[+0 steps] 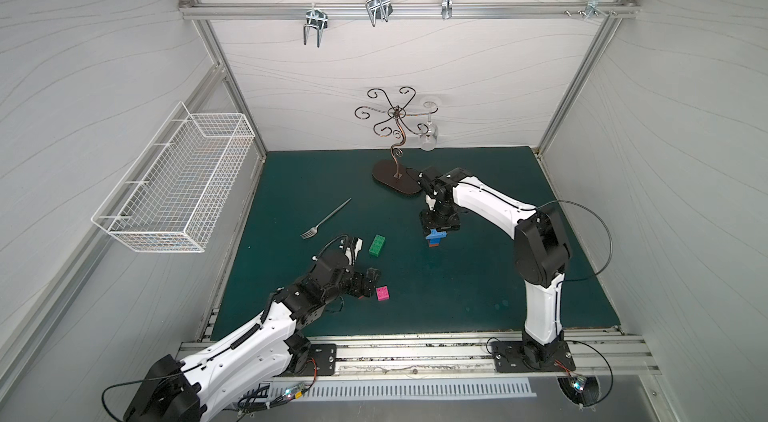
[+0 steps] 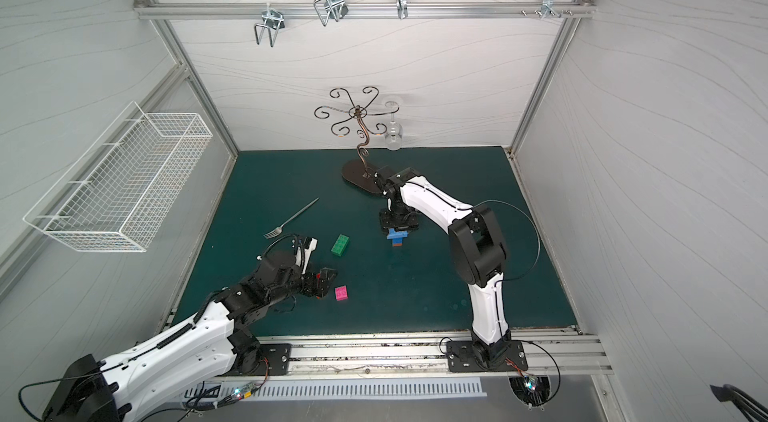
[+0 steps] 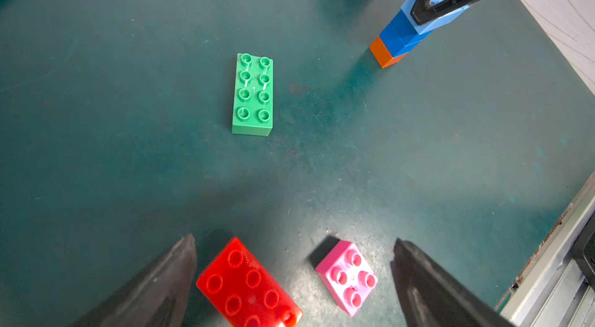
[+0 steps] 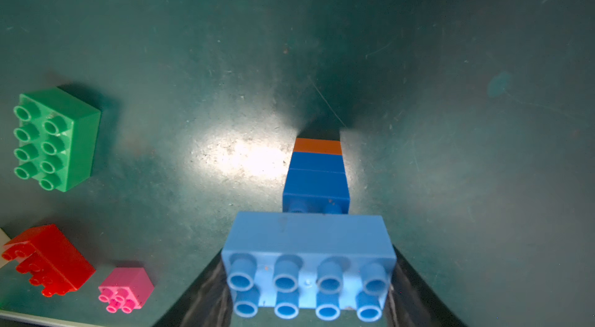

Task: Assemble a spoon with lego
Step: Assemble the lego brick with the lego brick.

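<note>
The right claw [image 1: 436, 233], partly closed, grips the light blue brick [image 4: 309, 245] capping the unfinished spoon [image 3: 399, 39], an orange-and-blue stem standing upright near the middle of the surface [image 1: 457, 295]. The green brick [image 3: 252, 93] lies at its nine o'clock in both top views. The left claw [image 3: 293, 240] hangs wide open and empty above the red brick [image 3: 248, 283] and pink brick [image 3: 347, 277].
</note>
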Motion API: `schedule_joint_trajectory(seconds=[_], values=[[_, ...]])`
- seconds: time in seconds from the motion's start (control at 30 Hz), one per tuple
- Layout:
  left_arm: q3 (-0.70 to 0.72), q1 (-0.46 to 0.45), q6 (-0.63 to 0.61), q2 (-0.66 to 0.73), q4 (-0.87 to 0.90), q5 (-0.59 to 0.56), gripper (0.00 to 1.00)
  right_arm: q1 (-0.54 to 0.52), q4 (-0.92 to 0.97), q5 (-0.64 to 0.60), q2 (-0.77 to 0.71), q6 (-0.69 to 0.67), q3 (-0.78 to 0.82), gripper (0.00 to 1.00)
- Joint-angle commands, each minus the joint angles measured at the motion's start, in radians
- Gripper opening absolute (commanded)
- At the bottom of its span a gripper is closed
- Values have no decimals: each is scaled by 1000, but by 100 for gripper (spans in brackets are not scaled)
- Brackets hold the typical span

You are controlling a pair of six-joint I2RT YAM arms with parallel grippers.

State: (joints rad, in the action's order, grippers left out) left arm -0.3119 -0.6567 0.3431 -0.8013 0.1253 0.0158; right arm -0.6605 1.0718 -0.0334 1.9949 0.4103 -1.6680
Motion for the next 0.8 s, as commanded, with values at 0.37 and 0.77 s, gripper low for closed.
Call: schedule_joint_trajectory(seconds=[0.37, 0.77], values=[[-16, -5, -10, -1, -12, -14, 100, 8, 2, -10, 59, 9, 43, 60], [-19, -5, -16, -14, -12, -19, 100, -13, -58, -65, 45, 153, 145, 60]])
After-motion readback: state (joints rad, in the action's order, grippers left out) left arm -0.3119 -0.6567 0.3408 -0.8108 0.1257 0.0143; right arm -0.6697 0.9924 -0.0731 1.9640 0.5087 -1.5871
